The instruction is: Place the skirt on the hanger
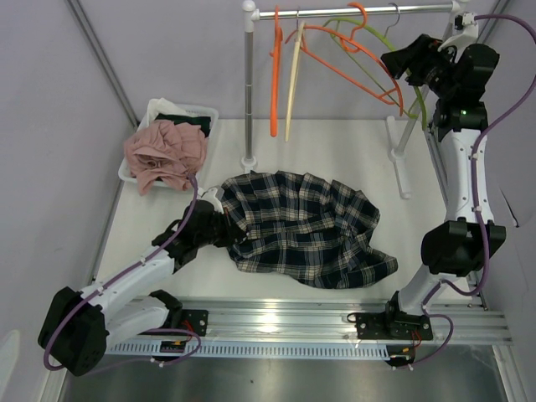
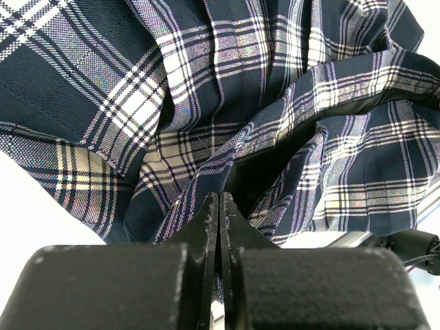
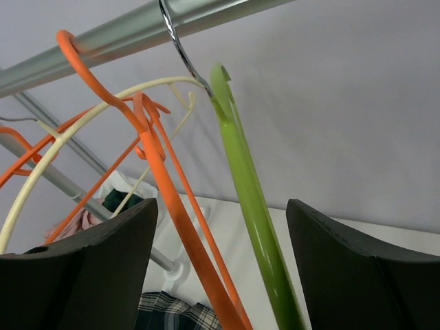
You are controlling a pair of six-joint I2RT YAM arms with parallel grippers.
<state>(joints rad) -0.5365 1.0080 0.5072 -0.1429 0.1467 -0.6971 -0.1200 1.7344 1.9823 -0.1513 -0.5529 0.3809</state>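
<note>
Up at the rail (image 3: 137,27), the wide-spread right end effector (image 3: 223,237) should close on the green hanger (image 3: 249,199) alone, while the left end effector (image 2: 220,206) grips the skirt (image 1: 306,226).

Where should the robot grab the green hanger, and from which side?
Grip the green hanger on its long sloping arm, just below the metal hook, coming from the right side, where the open right gripper is. That arm is straight and thin, so it fits between the jaws. The orange hanger hangs close beside it, so shifting toward the green side first probably avoids pinching both.
</note>
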